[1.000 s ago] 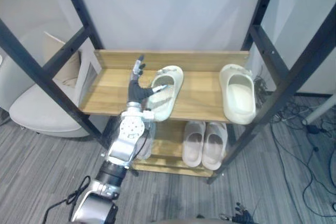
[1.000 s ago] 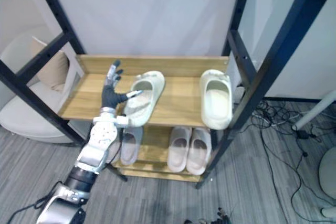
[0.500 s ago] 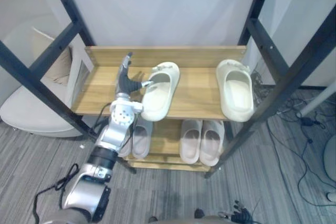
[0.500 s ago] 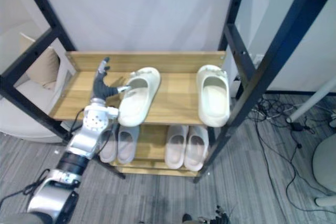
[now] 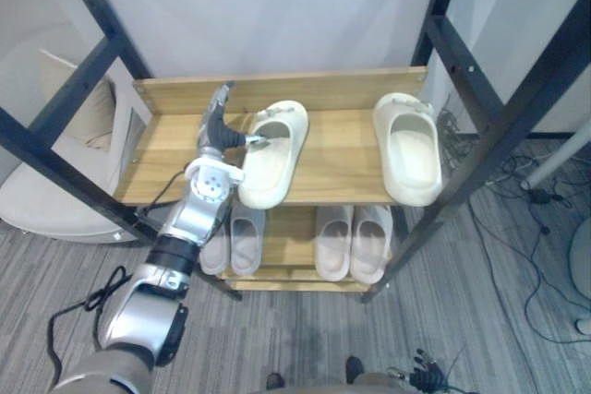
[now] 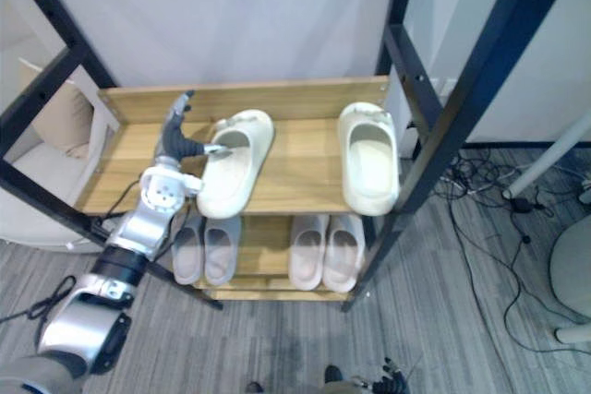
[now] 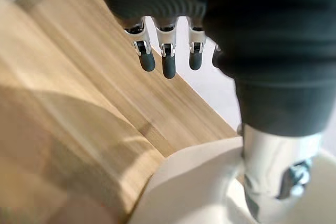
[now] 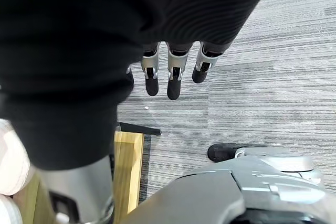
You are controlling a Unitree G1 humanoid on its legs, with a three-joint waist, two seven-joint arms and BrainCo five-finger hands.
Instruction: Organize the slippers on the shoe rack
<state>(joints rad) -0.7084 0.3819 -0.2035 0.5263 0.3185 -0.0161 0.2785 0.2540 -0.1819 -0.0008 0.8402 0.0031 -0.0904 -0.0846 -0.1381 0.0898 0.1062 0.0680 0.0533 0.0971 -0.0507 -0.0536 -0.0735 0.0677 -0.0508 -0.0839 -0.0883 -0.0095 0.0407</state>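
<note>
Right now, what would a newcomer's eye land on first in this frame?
The robot's left hand, fingers straight, reaches onto the wooden upper shelf of a black-framed rack, thumb against a slanted cream foam slipper. A matching cream slipper lies apart at the shelf's right end; below, one pale slipper pair and a second pair stand side by side.

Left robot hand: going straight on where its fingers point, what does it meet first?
Probably the shelf's wooden back board, close ahead. The left robot hand is over bare wood beside the left slipper, with its thumb on it. The depth of the gap is unclear.
</note>
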